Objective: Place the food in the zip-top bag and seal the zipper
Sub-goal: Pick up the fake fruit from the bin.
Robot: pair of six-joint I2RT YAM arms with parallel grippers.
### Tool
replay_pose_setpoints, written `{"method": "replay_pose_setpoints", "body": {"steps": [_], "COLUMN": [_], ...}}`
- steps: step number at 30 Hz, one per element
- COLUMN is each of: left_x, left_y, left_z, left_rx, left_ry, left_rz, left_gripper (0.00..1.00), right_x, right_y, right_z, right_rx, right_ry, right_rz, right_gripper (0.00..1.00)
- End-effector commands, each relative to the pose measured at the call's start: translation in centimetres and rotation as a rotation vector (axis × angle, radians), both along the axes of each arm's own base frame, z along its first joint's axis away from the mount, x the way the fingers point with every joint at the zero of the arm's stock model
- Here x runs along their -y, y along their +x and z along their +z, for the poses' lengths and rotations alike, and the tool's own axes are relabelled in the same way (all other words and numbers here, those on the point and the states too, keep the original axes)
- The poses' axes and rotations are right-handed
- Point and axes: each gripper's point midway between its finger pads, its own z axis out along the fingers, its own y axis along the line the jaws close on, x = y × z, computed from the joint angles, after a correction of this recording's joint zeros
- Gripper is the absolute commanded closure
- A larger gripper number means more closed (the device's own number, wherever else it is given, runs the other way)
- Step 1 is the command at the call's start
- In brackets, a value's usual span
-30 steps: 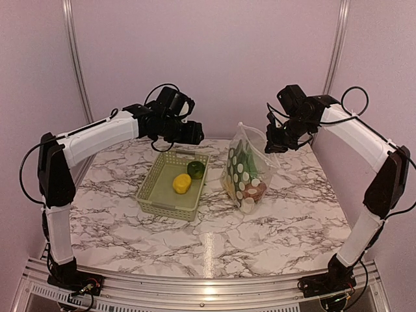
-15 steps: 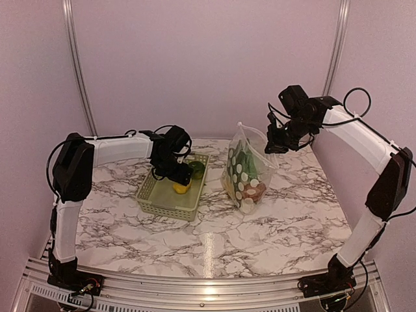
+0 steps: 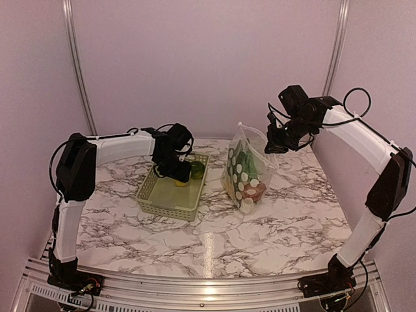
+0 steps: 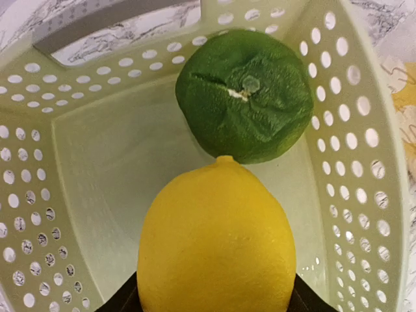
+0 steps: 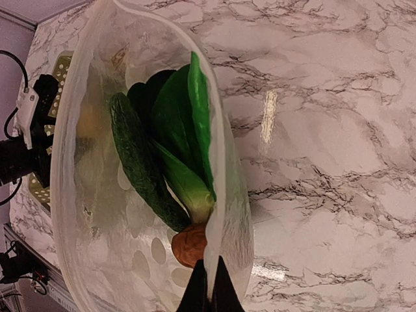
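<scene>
Inside the basket (image 3: 159, 195), a yellow lemon (image 4: 218, 240) is clasped by the left gripper (image 3: 178, 175), a green lime (image 4: 246, 94) lying at its 1 to 2 o'clock; at the basket's 3 o'clock, the zip-top bag (image 3: 246, 170) is pinched at its rim by the right gripper (image 5: 208, 286).

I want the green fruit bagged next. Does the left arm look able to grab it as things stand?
Probably not yet: the left pincer is in the basket with the lemon between its fingers, and that lemon sits in front of the green fruit, touching it. Nothing covers the fruit from above.
</scene>
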Motion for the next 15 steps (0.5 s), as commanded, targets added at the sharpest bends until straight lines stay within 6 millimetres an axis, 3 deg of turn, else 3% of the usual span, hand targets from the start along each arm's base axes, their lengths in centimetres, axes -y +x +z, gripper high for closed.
{"method": "replay_pose_setpoints", "body": {"steps": [1, 8, 11, 15], "left_x": [1.6, 7.5, 10.7, 15.2], "left_y": [1.7, 1.8, 0.5, -1.1], "left_z": [11.2, 24.1, 28.4, 32.0], "left_rx": [0.187, 0.382, 0.400, 0.372], "left_ry": [-0.190, -0.678, -0.910, -1.104], "left_rz": [0.028, -0.053, -0.076, -0.105], "left_gripper": [0.42, 0.46, 0.46, 0.46], "right_x": [0.1, -0.6, -0.8, -1.0], "right_y": [0.2, 0.4, 0.5, 0.6], "right_z": [1.3, 1.6, 1.7, 2.3], "right_rx": [0.036, 0.039, 0.043, 0.058], "right_ry": [0.024, 0.025, 0.027, 0.035], "right_rz": [-0.006, 0.016, 0.021, 0.022], "right_gripper": [1.00, 1.00, 1.00, 1.00]}}
